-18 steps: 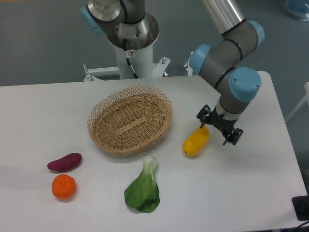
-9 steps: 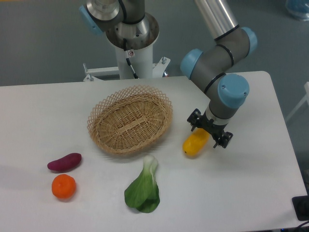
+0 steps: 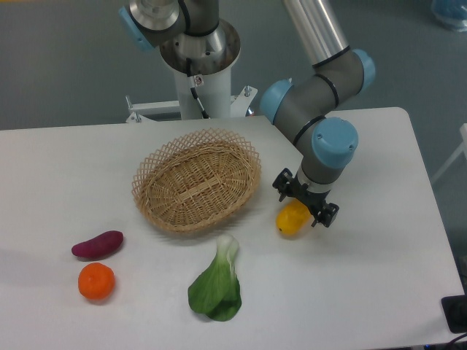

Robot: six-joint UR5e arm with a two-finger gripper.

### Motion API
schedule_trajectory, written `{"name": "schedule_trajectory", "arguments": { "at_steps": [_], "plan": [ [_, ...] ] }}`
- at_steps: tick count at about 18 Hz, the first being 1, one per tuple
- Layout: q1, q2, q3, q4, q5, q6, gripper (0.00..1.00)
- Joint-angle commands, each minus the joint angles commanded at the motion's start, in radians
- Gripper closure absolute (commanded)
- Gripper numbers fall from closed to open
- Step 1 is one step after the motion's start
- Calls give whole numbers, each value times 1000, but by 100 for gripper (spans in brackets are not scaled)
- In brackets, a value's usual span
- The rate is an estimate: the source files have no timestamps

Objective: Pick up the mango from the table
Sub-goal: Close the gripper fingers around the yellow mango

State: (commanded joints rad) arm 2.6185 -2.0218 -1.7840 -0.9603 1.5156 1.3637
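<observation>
The table is a white top with rounded corners against a grey-blue floor, and on it from left to right I count one purple sweet potato, one tangerine, one wicker basket, one leafy green and one mango. The mango lies on the table at four o'clock of the basket, its long axis running from seven o'clock up to one o'clock, the upper end hidden under my wrist. My gripper sits directly over that upper end with a finger to either side, and I cannot tell whether they press the skin.
</observation>
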Motion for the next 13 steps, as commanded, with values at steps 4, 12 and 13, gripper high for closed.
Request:
{"name": "schedule_trajectory", "arguments": {
  "at_steps": [4, 12, 13],
  "plan": [
    [-2, -9, 0, 2, -2, -41, 0],
    [-15, -21, 3, 37, 2, -67, 22],
    [-15, -21, 3, 37, 2, -67, 30]
  ]
}}
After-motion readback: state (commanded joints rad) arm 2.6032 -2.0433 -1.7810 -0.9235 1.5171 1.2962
